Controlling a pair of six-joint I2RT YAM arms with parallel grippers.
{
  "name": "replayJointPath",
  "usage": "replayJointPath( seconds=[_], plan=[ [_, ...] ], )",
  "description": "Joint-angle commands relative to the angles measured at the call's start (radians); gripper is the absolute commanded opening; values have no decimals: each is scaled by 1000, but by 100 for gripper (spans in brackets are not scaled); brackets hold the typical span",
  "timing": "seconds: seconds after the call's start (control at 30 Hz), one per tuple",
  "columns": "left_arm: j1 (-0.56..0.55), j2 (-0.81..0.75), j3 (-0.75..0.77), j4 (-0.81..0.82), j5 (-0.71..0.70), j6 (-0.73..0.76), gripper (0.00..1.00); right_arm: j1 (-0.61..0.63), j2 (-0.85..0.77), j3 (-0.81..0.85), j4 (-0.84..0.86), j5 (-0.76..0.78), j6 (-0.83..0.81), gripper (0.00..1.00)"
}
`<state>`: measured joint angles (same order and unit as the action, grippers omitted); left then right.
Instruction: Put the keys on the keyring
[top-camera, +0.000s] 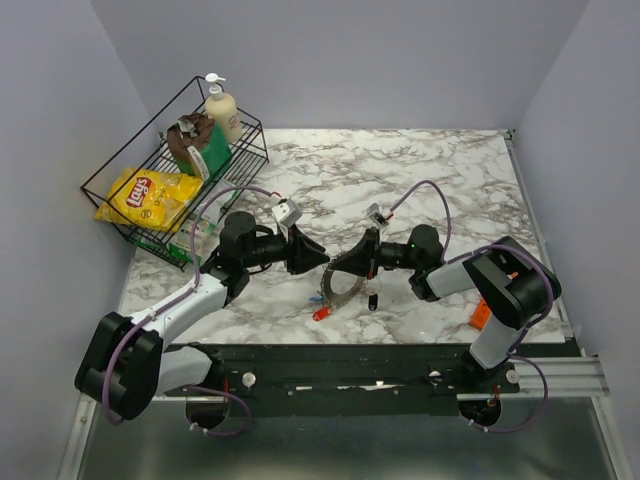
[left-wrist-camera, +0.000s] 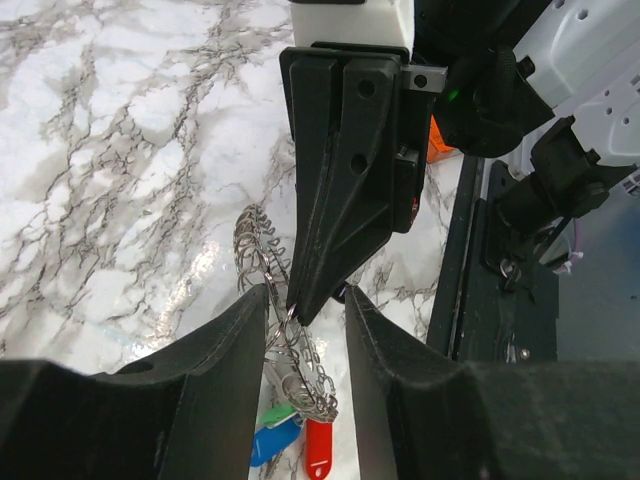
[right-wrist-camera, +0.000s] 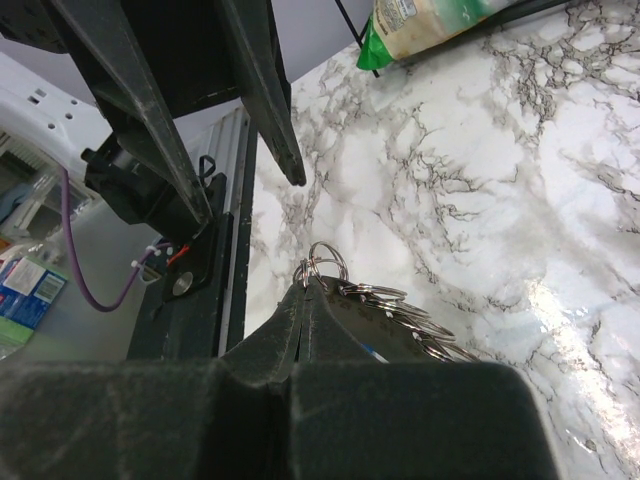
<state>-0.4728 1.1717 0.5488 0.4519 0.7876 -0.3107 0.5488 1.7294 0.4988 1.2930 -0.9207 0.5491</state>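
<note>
Fingers (left-wrist-camera: 215, 365) of the black left gripper (left-wrist-camera: 306, 295) are held parted, gripping nothing. The thin, silvery, beaded metal keyring (left-wrist-camera: 262, 250) hangs just off their tips above the white marbled table (left-wrist-camera: 100, 150). Seen from the left wrist, its long axis runs roughly along these fingers. Tiny keys (left-wrist-camera: 318, 450) with blue, green and red plastic heads are bunched at its near end; whether they are threaded cannot be told. The black right gripper (right-wrist-camera: 305, 288) is pinched shut on the ring's edge, tip to tip with the left.
</note>
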Motion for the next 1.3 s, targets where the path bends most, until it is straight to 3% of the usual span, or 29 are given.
replayJointPath(
  seconds=[0.0,0.4,0.57,1.07,1.27],
  plan=[
    [11,37,-19,83,70,-47,41,3,-5,-2,354,14,-8,1],
    [28,71,-56,126,81,-73,43,3,-10,3,344,13,-6,1],
    [33,91,-59,134,91,-77,36,3,-13,3,341,11,-6,1],
    [34,91,-78,128,82,-68,27,0,-11,6,335,5,-2,1],
    [36,112,-73,117,85,-59,29,2,-13,7,331,6,0,1]
  ],
)
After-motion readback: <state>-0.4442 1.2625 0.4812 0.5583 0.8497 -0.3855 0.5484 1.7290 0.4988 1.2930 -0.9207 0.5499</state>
